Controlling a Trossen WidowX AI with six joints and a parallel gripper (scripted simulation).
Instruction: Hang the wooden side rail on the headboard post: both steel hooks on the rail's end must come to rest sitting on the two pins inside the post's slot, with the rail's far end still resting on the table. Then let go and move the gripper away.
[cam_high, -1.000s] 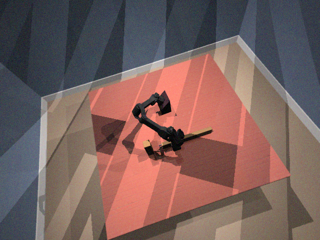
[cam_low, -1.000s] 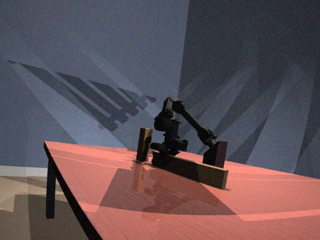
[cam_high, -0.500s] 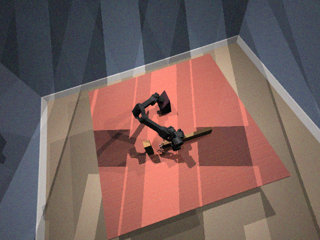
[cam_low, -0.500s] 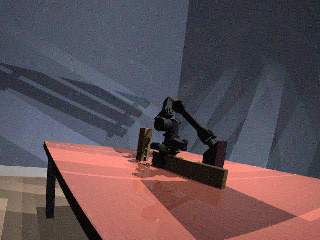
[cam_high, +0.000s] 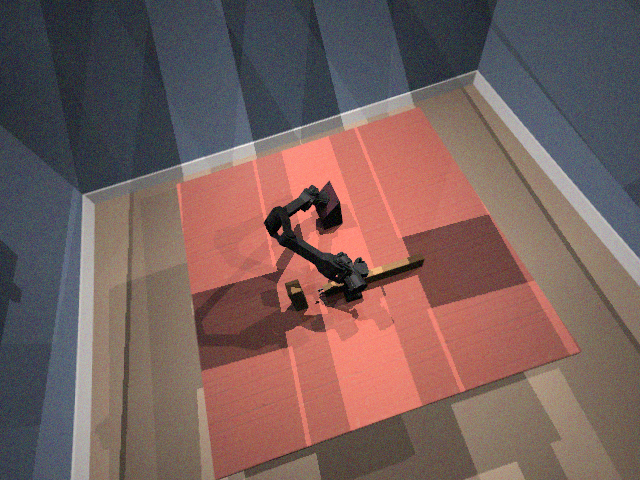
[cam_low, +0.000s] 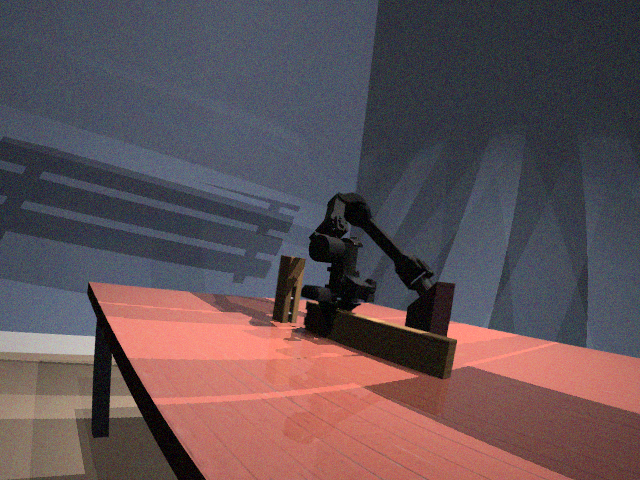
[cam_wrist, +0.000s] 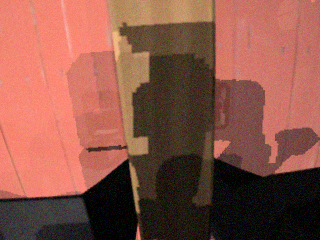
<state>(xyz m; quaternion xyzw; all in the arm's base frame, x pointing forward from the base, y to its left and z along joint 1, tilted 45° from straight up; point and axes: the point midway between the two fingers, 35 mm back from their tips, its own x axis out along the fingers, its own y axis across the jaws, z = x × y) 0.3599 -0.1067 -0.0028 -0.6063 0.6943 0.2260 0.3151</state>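
The wooden side rail (cam_high: 403, 267) (cam_low: 392, 341) (cam_wrist: 167, 40) lies on its long narrow edge on the red table (cam_high: 361, 382) (cam_low: 206, 341). Its near end points toward the post. My gripper (cam_high: 345, 292) (cam_low: 323, 319) (cam_wrist: 163, 157) points down and is shut on the rail close to that end, one finger on each side. The rail shows no clear lift. The wooden headboard post (cam_high: 296, 295) (cam_low: 284, 289) stands upright, a short gap beyond the rail's end. Small dark hook parts (cam_high: 320, 295) show at the rail's end, apart from the post. The pins inside the slot are not clear.
A dark purple block (cam_high: 329, 206) (cam_low: 443, 310) stands on the table at the arm's base. The arm (cam_high: 307, 250) (cam_low: 382, 237) reaches from there over the rail. Shadows of the arm fall around the post.
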